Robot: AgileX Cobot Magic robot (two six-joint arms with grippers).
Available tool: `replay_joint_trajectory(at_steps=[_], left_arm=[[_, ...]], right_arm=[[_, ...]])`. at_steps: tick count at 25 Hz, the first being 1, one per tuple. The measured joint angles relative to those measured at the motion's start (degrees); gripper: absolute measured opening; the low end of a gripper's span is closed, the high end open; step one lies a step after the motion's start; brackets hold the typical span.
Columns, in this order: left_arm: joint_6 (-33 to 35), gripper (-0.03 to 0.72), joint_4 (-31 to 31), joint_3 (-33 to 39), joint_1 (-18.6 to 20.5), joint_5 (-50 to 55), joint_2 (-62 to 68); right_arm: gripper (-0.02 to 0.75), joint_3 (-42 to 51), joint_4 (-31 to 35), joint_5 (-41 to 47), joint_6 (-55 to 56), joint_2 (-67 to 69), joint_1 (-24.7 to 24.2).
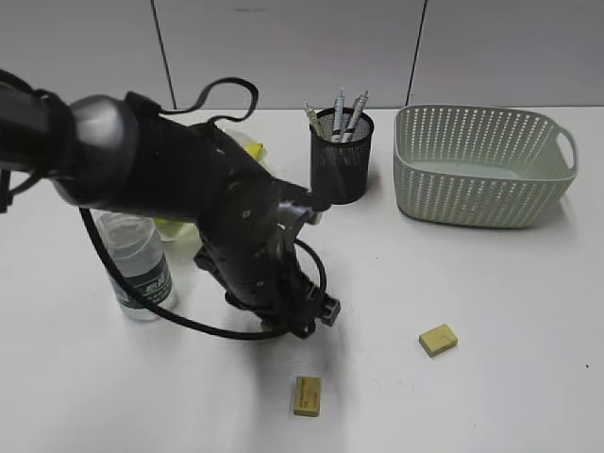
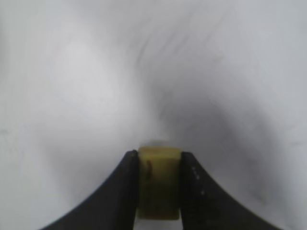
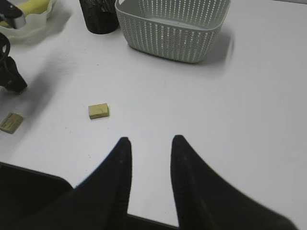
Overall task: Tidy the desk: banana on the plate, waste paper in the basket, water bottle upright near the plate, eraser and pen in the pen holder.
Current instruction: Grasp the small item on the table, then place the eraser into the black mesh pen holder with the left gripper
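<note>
Nearest, right side: right gripper parked high over the plain white flat desk, jaws spread, nothing between them.

Near centre: flat tan-yellow rectangular near eraser lying loose on the desk. Further right and slightly back: chunkier yellow block, right eraser, also loose. Well apart from each other.

Mid-left: left gripper closed on a third small yellow-tan rubber block, gripped eraser, pinched by both fingers on its two long sides. Blurred white background only in the left wrist view; height above desk not readable.

Handling call: probably light, slightly compliant, grippy rubber, so low slip risk and light squeeze enough. Best taken across the narrow width, centred, as here. Loose ones flat on the desk, so need fingertips right down at the surface.

Left, behind the arm: small clear plastic water bottle with dark green label, already upright. Just beyond: translucent pale green ruffled plate with bright yellow banana on it, mostly hidden in the exterior view.

Far centre: black wire-mesh cylindrical pen holder with pens standing in it; likely drop target for all three erasers.

Far right: pale green perforated rectangular basket. Waste paper not visible anywhere.
</note>
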Motion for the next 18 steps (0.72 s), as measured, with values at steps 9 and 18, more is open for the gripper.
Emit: replay_joint_trajectory(at_steps=[9,18], left_arm=[[0.01,0.190,3.64,-15.29,7.16,-19.32,-5.55],[0.01,0.214,4.75,-32.39,10.46,-20.88,9.77]], right_arm=[[0.235,0.00,0.00,0.00,0.00,0.00,0.00],[0.235,0.00,0.00,0.00,0.00,0.00,0.00]])
